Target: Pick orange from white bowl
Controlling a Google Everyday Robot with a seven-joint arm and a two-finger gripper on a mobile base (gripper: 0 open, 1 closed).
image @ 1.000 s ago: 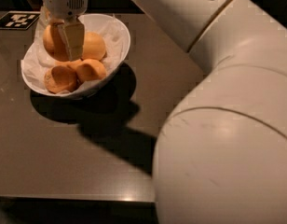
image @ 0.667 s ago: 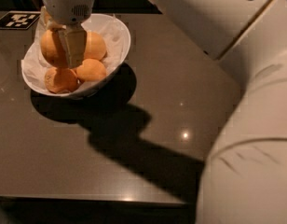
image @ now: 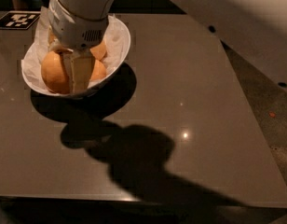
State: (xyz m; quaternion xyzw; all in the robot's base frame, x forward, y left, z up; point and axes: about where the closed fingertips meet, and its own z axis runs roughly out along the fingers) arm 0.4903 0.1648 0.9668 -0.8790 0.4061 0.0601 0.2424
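The white bowl (image: pixel 119 45), lined with crumpled white paper, stands at the back left of the dark table (image: pixel 181 106). It holds oranges: a large one at the front left (image: pixel 53 72), one at the front right (image: pixel 99 71) and one behind (image: pixel 100 50). My gripper (image: pixel 74 78) reaches down into the bowl from above, between the front left and front right oranges. Its white wrist housing (image: pixel 80 20) hides the back of the bowl and whatever lies there.
A black-and-white marker tag (image: pixel 17 20) lies on the table's back left corner. My arm's white link (image: pixel 236 27) crosses the upper right. The table's right edge (image: pixel 255 125) borders speckled floor (image: pixel 278 125). The arm's shadow falls across the table's middle front.
The gripper has moved toward the front of the bowl. The big arm segment that filled the right foreground has swung up and away.
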